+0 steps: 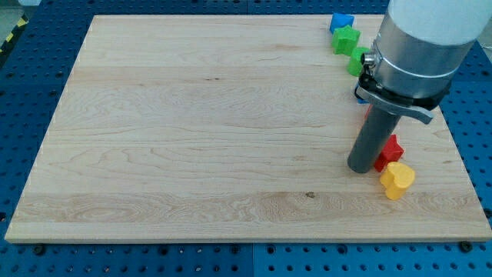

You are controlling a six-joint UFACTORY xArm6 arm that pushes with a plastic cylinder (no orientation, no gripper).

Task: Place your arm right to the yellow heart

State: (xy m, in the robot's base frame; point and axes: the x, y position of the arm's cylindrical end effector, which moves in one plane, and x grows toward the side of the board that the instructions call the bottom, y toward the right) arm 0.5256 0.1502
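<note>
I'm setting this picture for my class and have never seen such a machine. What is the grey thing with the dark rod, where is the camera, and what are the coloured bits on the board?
It is a robot arm ending in a dark rod. It has no gripper and holds nothing; the rod's lower end, the tip, slides along the wooden board pushing blocks. One camera looks down at a slant. The tip stands just left of the red block and up-left of the yellow heart. Near the view's top right sit a blue block and two green blocks, one partly hidden by the arm.
</note>
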